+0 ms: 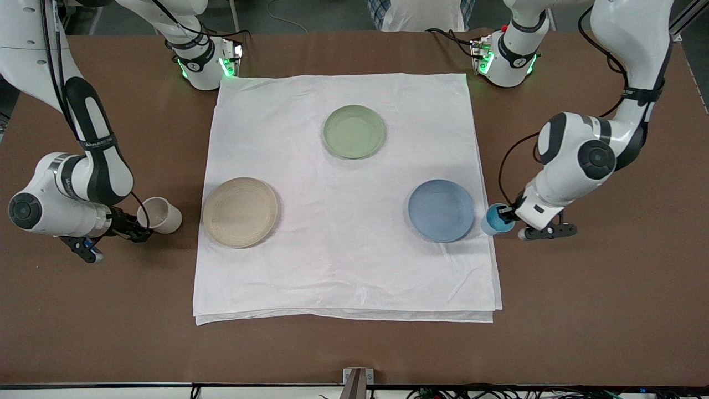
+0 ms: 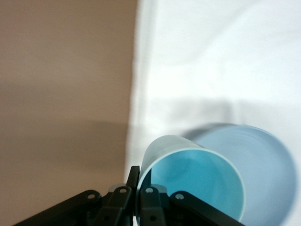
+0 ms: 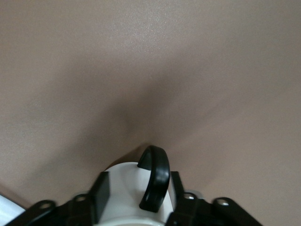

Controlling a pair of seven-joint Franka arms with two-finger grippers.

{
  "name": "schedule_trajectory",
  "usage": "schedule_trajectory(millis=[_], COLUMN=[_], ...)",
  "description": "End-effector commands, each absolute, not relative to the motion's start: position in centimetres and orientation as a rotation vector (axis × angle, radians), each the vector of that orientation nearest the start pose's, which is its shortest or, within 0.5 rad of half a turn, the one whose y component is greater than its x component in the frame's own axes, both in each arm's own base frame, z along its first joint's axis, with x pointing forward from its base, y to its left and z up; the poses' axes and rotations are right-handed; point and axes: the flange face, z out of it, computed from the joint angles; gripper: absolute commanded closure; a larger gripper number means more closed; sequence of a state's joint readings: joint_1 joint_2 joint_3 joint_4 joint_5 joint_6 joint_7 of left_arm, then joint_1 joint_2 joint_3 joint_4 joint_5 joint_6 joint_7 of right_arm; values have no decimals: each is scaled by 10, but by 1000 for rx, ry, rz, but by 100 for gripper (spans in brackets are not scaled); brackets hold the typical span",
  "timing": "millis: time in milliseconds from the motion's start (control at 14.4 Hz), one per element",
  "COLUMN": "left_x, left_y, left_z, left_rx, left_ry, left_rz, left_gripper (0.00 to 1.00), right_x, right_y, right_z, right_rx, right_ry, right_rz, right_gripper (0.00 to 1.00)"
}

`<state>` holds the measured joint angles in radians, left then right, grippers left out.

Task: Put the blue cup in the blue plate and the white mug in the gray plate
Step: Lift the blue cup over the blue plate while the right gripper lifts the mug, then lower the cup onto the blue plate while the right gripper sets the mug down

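Note:
The blue cup (image 1: 496,220) is tilted and held by its rim in my left gripper (image 1: 508,217), over the cloth's edge right beside the blue plate (image 1: 441,210). In the left wrist view the left gripper (image 2: 138,178) pinches the wall of the blue cup (image 2: 197,183), with the blue plate (image 2: 275,172) just under it. My right gripper (image 1: 137,224) is closing on the white mug (image 1: 160,215), tilted over the bare table beside the gray plate (image 1: 240,211). In the right wrist view the right gripper (image 3: 136,187) has a finger on each side of the mug (image 3: 123,190).
A white cloth (image 1: 343,266) covers the middle of the brown table (image 1: 598,310) and carries all three plates. A sage-green plate (image 1: 354,131) lies on it nearer the robots' bases. Both arm bases stand along the table's edge by the robots.

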<state>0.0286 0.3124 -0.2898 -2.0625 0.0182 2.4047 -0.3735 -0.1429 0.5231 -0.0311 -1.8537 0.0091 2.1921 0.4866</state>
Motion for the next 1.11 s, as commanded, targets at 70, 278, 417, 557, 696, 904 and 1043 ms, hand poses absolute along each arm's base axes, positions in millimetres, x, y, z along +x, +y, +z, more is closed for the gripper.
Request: schedule_trajectory(millis=[70, 278, 417, 557, 696, 904, 1043], left_x=[559, 547, 546, 547, 555, 597, 628], left_y=[-204, -226, -226, -227, -214, -196, -171], left_z=[281, 247, 237, 238, 258, 342, 418], left_rx=[-3198, -3174, -3161, -3161, -3160, -3136, -3079], left_ry=[-287, -263, -316, -324, -354, -410, -395], left_rz=[27, 108, 128, 128, 89, 65, 59], left_gripper=[100, 99, 80, 40, 0, 0, 0], right_x=[612, 617, 623, 621, 617, 607, 597], right_y=[-105, -103, -74, -43, 10, 86, 131], right_z=[229, 243, 273, 306, 320, 324, 313], right_rx=[-2980, -2984, -3006, -3031, -3066, -3114, -3143], right_ry=[1046, 1029, 967, 891, 756, 577, 462], right_rz=[302, 300, 362, 363, 407, 407, 364], right_gripper=[100, 100, 100, 100, 100, 100, 100])
